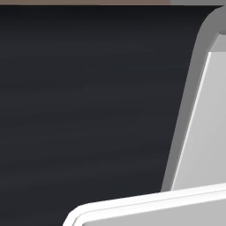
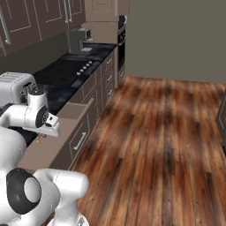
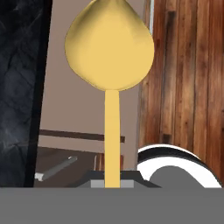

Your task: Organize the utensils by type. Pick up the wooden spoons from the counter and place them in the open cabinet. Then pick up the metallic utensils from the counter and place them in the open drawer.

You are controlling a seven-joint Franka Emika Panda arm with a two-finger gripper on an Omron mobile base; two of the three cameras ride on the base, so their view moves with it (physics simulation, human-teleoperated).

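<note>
1. Metallic utensil (image 3: 110, 52): golden, thin stem and a broad yellow rounded head. In the hand view it rises straight up from between the finger tips, head farthest from the hand.
2. Gripper (image 3: 112, 183): jaws pressed together on the utensil's stem, pinching it near the lower end. In the right base view the gripper (image 2: 44, 131) points downward, with a small yellow bit showing just below it.
3. Drawer (image 3: 87, 100): pulled open, its plain taupe inside lies directly behind the utensil's head and stem in the hand view. In the right base view the drawer (image 2: 66, 128) sits just under and beside the hand, its panelled front and bar handle facing the floor side.
4. Counter (image 3: 19, 87): glossy black with pale veining, along the left of the hand view, bordering the drawer.
5. Floor (image 3: 188, 74): wooden planks, on the far side of the drawer from the counter.
6. Toaster (image 2: 15, 88): silver, on the counter just behind the hand.
</note>
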